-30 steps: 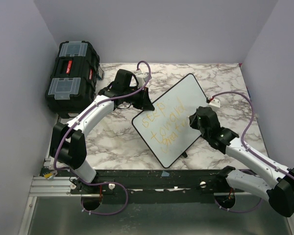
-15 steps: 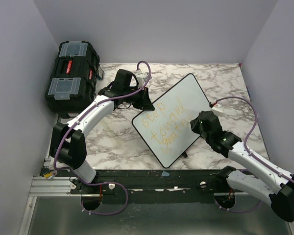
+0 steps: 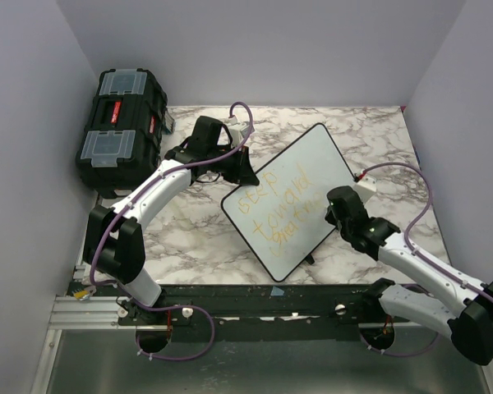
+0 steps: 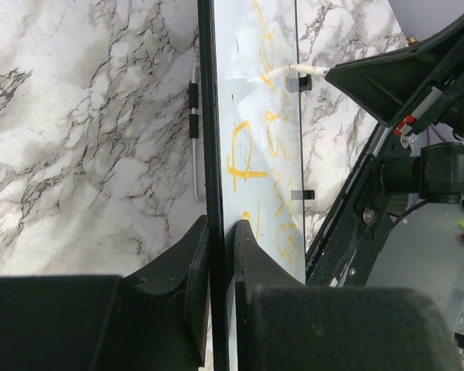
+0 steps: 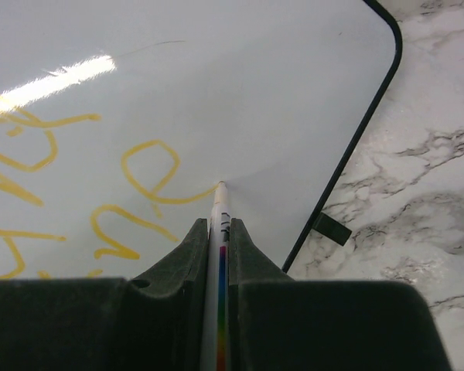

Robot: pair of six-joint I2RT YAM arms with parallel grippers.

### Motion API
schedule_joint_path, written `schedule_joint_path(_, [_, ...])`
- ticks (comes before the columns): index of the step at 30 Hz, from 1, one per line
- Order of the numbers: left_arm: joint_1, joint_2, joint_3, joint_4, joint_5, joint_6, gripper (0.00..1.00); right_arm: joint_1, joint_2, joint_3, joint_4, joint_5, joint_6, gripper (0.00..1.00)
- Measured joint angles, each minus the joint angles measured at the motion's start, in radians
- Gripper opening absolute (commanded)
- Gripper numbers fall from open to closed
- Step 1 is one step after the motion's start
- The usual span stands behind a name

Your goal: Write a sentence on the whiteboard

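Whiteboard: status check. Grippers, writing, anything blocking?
Left gripper shut on whiteboard rim. Right gripper shut on marker, tip at the end of a yellow stroke of the sentence. Nothing in the way; toolbox off left, apart.

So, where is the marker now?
In the right wrist view, the marker sits in the right end effector, its tip on the whiteboard near its black rim.
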Motion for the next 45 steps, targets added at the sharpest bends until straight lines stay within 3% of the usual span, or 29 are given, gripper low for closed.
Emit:
schedule_joint_path(8, [0.0, 0.0, 0.0, 0.002, 0.001, 0.0, 0.0, 0.0, 0.072, 0.058, -0.006, 0.097, -0.053, 0.01])
schedule_joint_path(15, [0.0, 0.0, 0.0, 0.007, 0.005, 0.0, 0.0, -0.013, 0.012, 0.11, 0.033, 0.106, -0.149, 0.01])
schedule_joint_path(25, [0.0, 0.0, 0.0, 0.007, 0.005, 0.0, 0.0, -0.359, -0.027, 0.093, 0.136, -0.245, -0.194, 0.01])
schedule_joint_path(33, [0.0, 0.0, 0.0, 0.008, 0.006, 0.0, 0.0, -0.378, -0.027, 0.012, 0.171, -0.447, -0.182, 0.01])
schedule_joint_path(45, [0.0, 0.0, 0.0, 0.007, 0.006, 0.0, 0.0, -0.378, -0.024, 0.006, 0.212, -0.466, -0.176, 0.01])
